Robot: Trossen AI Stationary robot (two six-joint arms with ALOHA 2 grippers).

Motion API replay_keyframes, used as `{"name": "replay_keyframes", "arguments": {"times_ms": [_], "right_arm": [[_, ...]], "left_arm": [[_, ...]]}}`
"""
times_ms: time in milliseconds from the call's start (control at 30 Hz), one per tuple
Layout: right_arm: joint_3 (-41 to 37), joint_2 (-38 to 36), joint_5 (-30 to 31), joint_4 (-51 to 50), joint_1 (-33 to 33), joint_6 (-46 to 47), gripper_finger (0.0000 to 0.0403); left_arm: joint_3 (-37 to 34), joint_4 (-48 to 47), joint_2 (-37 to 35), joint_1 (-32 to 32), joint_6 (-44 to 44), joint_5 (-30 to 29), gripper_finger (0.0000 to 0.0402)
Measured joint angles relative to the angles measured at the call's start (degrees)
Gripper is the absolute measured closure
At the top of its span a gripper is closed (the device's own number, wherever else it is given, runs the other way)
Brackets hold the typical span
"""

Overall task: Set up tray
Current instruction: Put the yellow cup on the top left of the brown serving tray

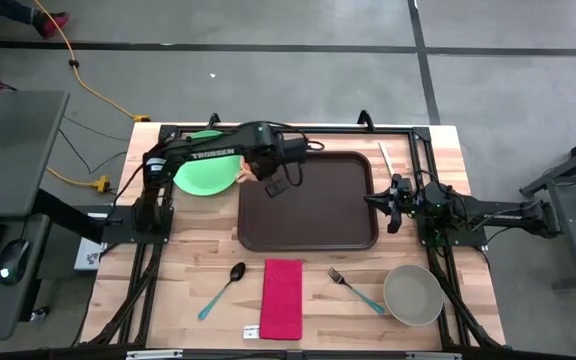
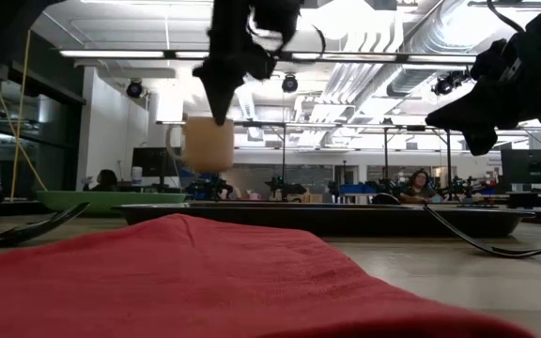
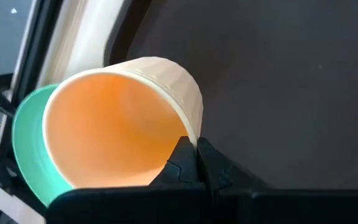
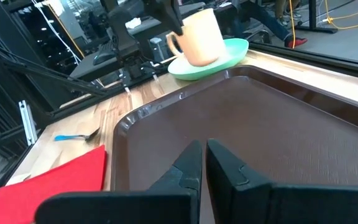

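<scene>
Above the tray [image 1: 313, 205], left end effector [image 3: 194, 163] pinching cup [image 3: 123, 118]

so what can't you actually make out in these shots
- Cup: the high view hides it under the left gripper, shut on its rim; the low view shows it is lifted.
- Green plate: partly covered by the left arm, high view.
- Bowl: absent from the low view.
</scene>
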Motion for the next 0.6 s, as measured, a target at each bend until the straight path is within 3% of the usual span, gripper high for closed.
{"name": "replay_keyframes", "arguments": {"times_ms": [600], "right_arm": [[0.0,0.5,0.1,0.5,0.0,0.0,0.0402]], "left_arm": [[-0.1,4.7,2.0,5.5,6.4,2.0,0.039]]}}
